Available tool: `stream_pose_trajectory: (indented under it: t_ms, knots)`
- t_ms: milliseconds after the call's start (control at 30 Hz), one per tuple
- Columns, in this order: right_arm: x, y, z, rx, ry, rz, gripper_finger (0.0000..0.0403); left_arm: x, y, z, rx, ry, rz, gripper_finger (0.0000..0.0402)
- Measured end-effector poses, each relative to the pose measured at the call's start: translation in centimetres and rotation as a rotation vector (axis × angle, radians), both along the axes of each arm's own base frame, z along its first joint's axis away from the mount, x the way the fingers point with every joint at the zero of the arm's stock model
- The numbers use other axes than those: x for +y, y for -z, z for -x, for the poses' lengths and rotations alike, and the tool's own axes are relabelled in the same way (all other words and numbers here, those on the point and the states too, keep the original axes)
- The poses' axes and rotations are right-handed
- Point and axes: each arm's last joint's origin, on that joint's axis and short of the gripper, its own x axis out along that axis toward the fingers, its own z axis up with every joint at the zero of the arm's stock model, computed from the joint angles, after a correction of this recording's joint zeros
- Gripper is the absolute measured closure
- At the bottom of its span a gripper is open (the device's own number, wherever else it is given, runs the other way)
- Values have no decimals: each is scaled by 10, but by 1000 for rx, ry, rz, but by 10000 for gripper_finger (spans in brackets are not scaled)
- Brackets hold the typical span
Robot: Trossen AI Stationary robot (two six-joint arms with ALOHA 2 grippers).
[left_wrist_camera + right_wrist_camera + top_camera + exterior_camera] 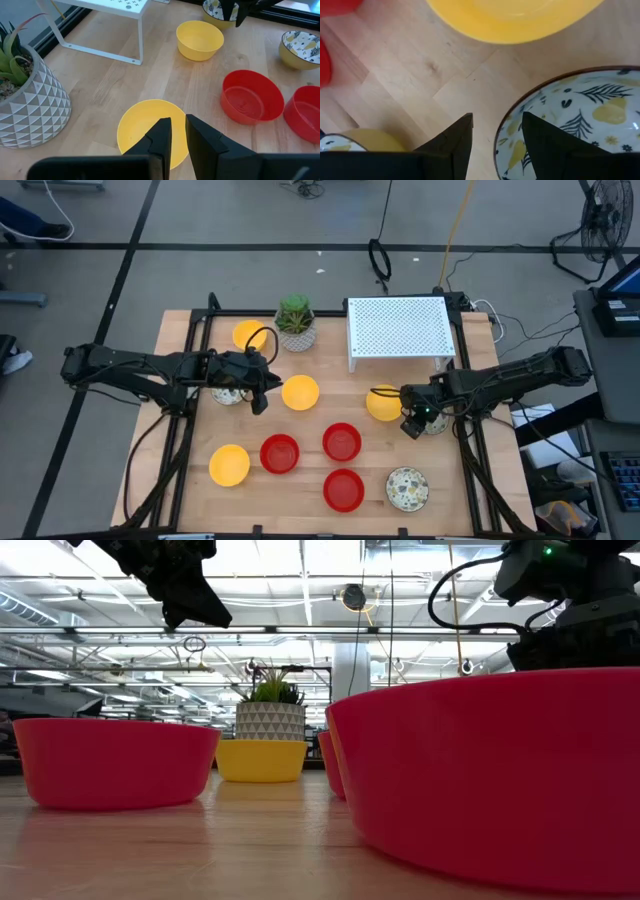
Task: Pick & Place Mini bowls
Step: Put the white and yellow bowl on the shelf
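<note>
Mini bowls, all upright on table, none stacked.
- Yellow, 4: 1 just beside left gripper; 1 beyond it; 1 well apart, near table front; 1 just beside right gripper.
- Red, 3: cluster between both grippers, toward front.
- Patterned cream: 1 right at right gripper's fingertips; 1 nearer front; 1 under left arm, mostly hidden.

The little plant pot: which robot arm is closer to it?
Left. The left end effector sits just beside the plant pot, over a yellow bowl; the right end effector is farther, in front of the white rack.
</note>
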Motion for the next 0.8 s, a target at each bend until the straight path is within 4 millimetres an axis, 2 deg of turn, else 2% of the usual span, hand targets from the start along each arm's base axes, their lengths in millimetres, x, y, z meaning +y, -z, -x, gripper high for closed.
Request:
stream_pose_trajectory:
  t_ms: [167, 333, 700, 800]
  knots:
    - [3, 1, 4, 24, -10, 92, 246, 0, 0, 0, 2, 2, -3, 339]
    - [3, 2, 6, 43, 2, 177, 267, 0, 0, 0, 5, 2, -3, 339]
    - [0, 3, 9, 68, 37, 256, 351, 0, 0, 0, 5, 2, -2, 339]
    - [0, 3, 8, 52, -8, 266, 377, 0, 0, 0, 5, 2, -2, 339]
